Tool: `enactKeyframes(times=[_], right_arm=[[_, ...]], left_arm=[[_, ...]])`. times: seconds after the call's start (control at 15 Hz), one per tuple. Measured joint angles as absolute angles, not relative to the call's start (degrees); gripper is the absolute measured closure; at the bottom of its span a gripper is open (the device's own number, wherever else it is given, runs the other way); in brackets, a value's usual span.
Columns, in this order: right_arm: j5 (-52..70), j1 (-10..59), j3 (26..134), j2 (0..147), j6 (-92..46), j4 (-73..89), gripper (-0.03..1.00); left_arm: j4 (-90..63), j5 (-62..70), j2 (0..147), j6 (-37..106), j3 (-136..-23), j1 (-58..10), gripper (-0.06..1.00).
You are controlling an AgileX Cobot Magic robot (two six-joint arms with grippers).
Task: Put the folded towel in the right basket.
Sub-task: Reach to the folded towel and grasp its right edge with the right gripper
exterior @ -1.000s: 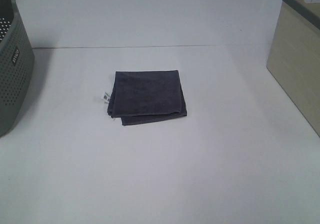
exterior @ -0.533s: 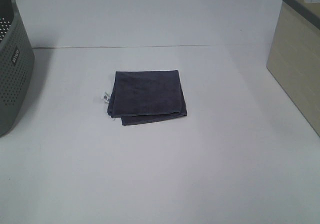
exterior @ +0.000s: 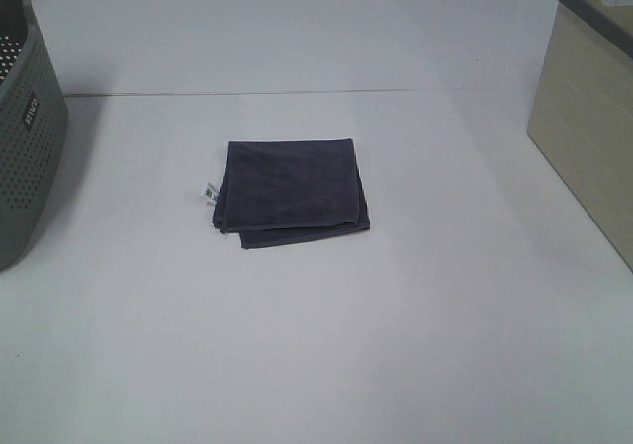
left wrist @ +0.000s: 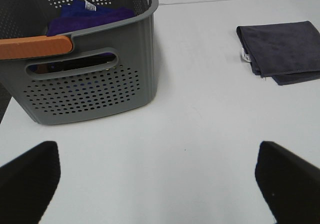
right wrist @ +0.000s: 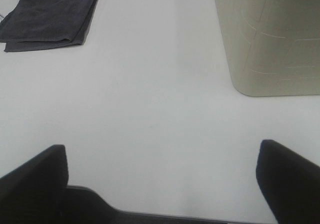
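Observation:
A dark grey folded towel [exterior: 292, 191] with a small white tag lies flat in the middle of the white table. It also shows in the left wrist view [left wrist: 283, 51] and in the right wrist view [right wrist: 50, 18]. The beige right basket [exterior: 591, 108] stands at the table's right edge and also shows in the right wrist view [right wrist: 270, 39]. My left gripper [left wrist: 157, 184] is open and empty, well back from the towel. My right gripper [right wrist: 162, 179] is open and empty, between towel and basket but short of both. Neither arm shows in the exterior view.
A grey perforated basket [exterior: 25, 128] stands at the left edge. In the left wrist view this basket [left wrist: 90, 69] has an orange handle and holds a blue-purple cloth [left wrist: 85, 15]. A seam [exterior: 297, 93] crosses the white table behind the towel.

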State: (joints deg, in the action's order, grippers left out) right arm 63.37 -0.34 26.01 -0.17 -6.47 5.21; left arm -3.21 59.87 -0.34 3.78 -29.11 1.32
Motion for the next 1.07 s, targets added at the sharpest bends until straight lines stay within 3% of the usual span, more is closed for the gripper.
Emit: enactKeyframes(times=[0.87,1.07], right_arm=[[63.37,-0.34,26.01,-0.17,-6.42,5.33,-0.01],[69.79,-0.34,33.63,11.80,-6.36,5.39,-0.01]], left_arm=[[-3.27,59.87,-0.34,3.78,-29.11,1.32,-0.04],[-3.27,59.87,-0.34,3.78,-29.11,1.32,-0.04]])
